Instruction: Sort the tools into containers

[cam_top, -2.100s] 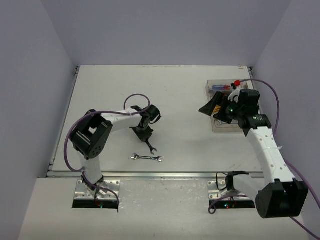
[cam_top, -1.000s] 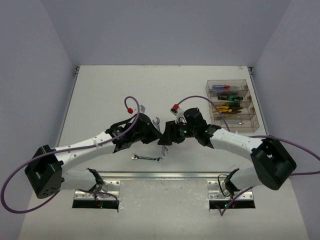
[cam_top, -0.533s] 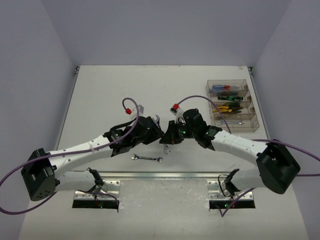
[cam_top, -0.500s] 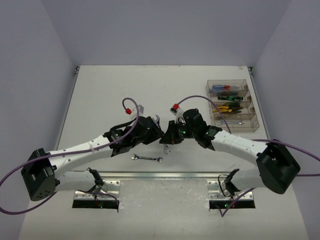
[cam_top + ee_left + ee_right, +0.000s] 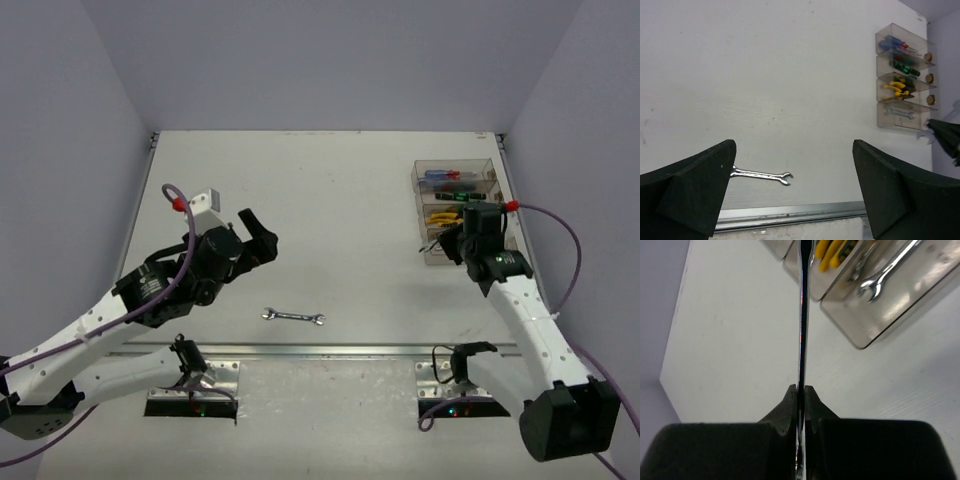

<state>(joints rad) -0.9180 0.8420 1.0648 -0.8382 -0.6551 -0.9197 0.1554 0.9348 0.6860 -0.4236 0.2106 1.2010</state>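
Note:
A silver wrench (image 5: 293, 317) lies flat near the table's front edge, also below my left fingers in the wrist view (image 5: 762, 175). My left gripper (image 5: 258, 238) (image 5: 793, 150) hangs open and empty, above and left of it. The containers (image 5: 417, 200) (image 5: 879, 107) sit at the right, holding blue and red screwdrivers (image 5: 895, 45), green and black screwdrivers (image 5: 904, 65), yellow pliers (image 5: 896, 87) and a wrench (image 5: 879, 281). My right gripper (image 5: 447, 243) (image 5: 800, 390) is shut on a second wrench (image 5: 802, 315), seen edge-on, at the nearest bin's (image 5: 890, 315) left end.
A metal rail (image 5: 320, 350) runs along the table's front edge just beyond the loose wrench. Grey walls close in the table on the left, back and right. The right gripper's tip (image 5: 946, 140) shows at the right edge of the left wrist view.
The grippers met mid-table. My left gripper opened, let go of a wrench and pulled back left. My right gripper shut on that wrench and carried it right to the containers.

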